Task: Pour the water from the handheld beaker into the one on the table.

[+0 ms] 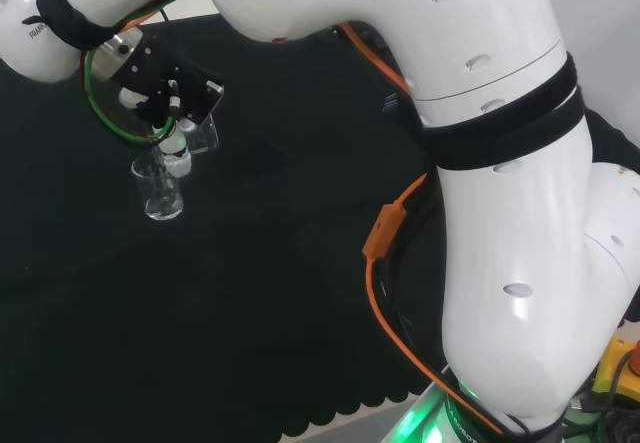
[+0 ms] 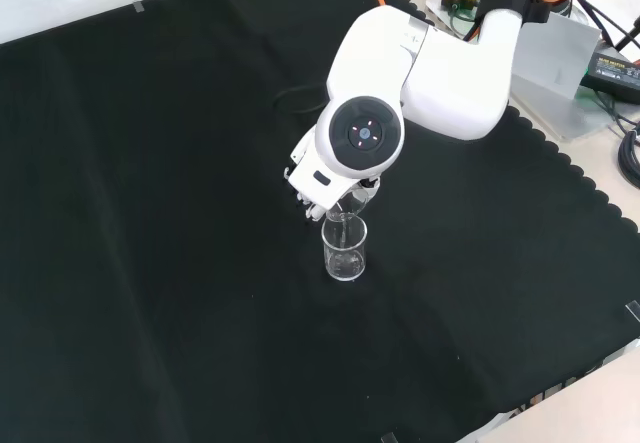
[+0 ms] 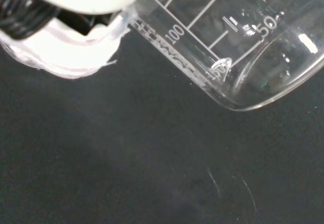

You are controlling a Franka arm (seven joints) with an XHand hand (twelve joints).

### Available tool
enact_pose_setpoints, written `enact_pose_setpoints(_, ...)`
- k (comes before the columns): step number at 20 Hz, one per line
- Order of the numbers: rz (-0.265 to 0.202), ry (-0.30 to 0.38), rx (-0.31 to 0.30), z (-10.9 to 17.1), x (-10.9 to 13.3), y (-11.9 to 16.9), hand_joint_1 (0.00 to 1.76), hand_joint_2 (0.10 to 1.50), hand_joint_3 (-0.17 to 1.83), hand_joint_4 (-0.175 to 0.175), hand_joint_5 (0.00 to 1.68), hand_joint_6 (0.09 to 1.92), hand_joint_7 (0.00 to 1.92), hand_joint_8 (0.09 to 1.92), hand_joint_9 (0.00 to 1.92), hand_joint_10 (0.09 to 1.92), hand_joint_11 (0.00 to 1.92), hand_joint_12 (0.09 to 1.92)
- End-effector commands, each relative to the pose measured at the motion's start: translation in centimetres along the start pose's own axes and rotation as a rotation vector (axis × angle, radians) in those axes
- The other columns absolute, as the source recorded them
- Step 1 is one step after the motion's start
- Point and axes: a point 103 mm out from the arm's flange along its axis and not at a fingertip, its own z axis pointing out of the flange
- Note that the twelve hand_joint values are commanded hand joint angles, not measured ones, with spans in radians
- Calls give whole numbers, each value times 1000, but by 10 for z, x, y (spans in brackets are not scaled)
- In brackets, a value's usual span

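At the upper left of the head view, hand (image 1: 165, 98) curled around a tilted clear beaker (image 1: 196, 128), spout tipped down over the rim of a second beaker (image 1: 161, 195) standing upright on the black-clothed table (image 1: 300, 293). Near the centre of the front view, same pair stacked close, held beaker (image 2: 355, 199) just above the standing one (image 2: 345, 250). Likely risks: water running past the narrow rim onto the cloth if tilted too fast or drifting sideways, or lip knocking the light standing beaker over.

1. A beaker (image 2: 345, 251) stands upright on the black cloth (image 2: 150, 213), near the middle in the front view.
2. The hand (image 2: 312, 185) holds a tilted beaker (image 2: 358, 197) just above it.
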Motion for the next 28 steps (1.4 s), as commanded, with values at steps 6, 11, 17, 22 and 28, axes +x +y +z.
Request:
enact_pose_setpoints(6,-1,-19,22,-6,1,-1,1173,650,626,36,1350,521,1847,87,1715,87,1413,724)
enact_pose_setpoints(11,-3,-27,31,-11,2,0,1173,650,627,36,1348,525,1847,87,1716,87,1414,724)
enact_pose_setpoints(17,-17,-40,48,-14,3,3,1173,650,628,36,1347,529,1848,87,1717,87,1415,724)
enact_pose_setpoints(22,-17,-42,49,-17,4,3,1173,650,630,35,1345,533,1848,87,1717,87,1416,723)
enact_pose_setpoints(28,-18,-50,60,-19,6,3,1173,650,631,34,1343,537,1848,87,1717,87,1416,722)
